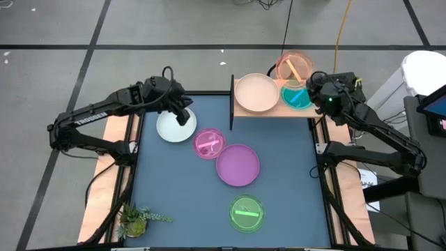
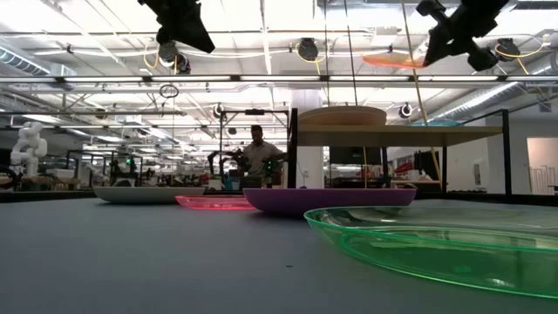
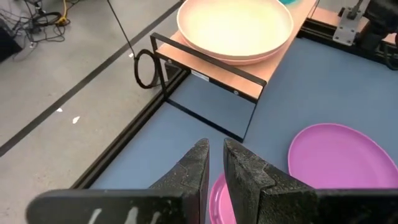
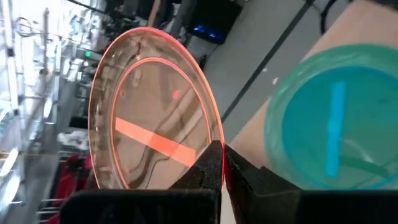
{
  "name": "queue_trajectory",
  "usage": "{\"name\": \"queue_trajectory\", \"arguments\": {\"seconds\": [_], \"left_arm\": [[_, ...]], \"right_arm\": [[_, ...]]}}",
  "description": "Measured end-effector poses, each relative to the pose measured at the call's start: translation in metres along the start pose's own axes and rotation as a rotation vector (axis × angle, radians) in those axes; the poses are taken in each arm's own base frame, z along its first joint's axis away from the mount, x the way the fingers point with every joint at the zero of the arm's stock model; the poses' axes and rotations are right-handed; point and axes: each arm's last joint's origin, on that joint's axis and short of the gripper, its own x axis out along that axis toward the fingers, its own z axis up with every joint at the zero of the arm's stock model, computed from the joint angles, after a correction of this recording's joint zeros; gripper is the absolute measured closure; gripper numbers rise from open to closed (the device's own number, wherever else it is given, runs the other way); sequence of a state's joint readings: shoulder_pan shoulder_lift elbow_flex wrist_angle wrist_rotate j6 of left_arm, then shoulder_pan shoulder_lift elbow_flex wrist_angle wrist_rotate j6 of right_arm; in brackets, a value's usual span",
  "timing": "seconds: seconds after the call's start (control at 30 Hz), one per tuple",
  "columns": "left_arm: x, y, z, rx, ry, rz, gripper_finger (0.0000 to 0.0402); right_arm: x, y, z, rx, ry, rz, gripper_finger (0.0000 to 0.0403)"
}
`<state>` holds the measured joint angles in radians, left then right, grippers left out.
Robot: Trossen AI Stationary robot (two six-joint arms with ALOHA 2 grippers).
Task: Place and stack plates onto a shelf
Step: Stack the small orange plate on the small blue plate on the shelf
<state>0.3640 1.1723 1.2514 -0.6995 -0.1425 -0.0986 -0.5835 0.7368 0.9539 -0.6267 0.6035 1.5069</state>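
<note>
The right tool (image 1: pixel 311 78) is clenched on the rim of the orange plate (image 1: pixel 295 67), holding it up in the air at the far right end of the shelf (image 1: pixel 273 109) — in the right wrist view the plate (image 4: pixel 149 112) stands nearly on edge with its rim pinched between the fingers (image 4: pixel 208 171). Just beside it, the teal plate (image 1: pixel 297 97) lies flat on the shelf's right half, and the cream plate (image 1: pixel 256 93) sits on the left half, next to the black upright (image 1: pixel 231 103).

The left tool (image 1: pixel 182 113) hangs above the bench (image 1: pixel 167 195) over the far edge of the white-blue plate (image 1: pixel 174 127); its fingers (image 3: pixel 199 168) stand a narrow slit apart with nothing between them.

On the bench, the pink plate (image 1: pixel 209 143) lies just right of the white-blue one, touching or nearly touching the purple plate (image 1: pixel 238 164) — the green plate (image 1: pixel 247 213) lies apart from these, near the front edge. A small plant (image 1: pixel 136 219) sits at the front left corner. In the low view a person (image 2: pixel 259 153) shows in the room behind.
</note>
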Motion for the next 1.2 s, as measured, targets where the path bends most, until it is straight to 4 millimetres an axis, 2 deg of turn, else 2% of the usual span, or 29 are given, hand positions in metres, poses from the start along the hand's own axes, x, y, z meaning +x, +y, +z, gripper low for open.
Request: {"name": "queue_trajectory", "arguments": {"seconds": [0.37, 0.57, 1.2], "left_arm": [[0.002, 0.0, 0.0, -0.013, 0.005, 0.002, 0.0348], [0.002, 0.0, 0.0, -0.015, 0.004, 0.002, 0.0348], [0.002, 0.0, 0.0, -0.016, 0.005, 0.001, 0.0348]], "right_arm": [[0.0, -0.019, 0.003, -0.005, -0.094, -0.174, 0.0403], [0.01, -0.033, 0.001, 0.028, -0.144, -0.231, 0.0403], [0.028, -0.065, -0.013, 0.093, -0.092, -0.31, 0.0403]]}}
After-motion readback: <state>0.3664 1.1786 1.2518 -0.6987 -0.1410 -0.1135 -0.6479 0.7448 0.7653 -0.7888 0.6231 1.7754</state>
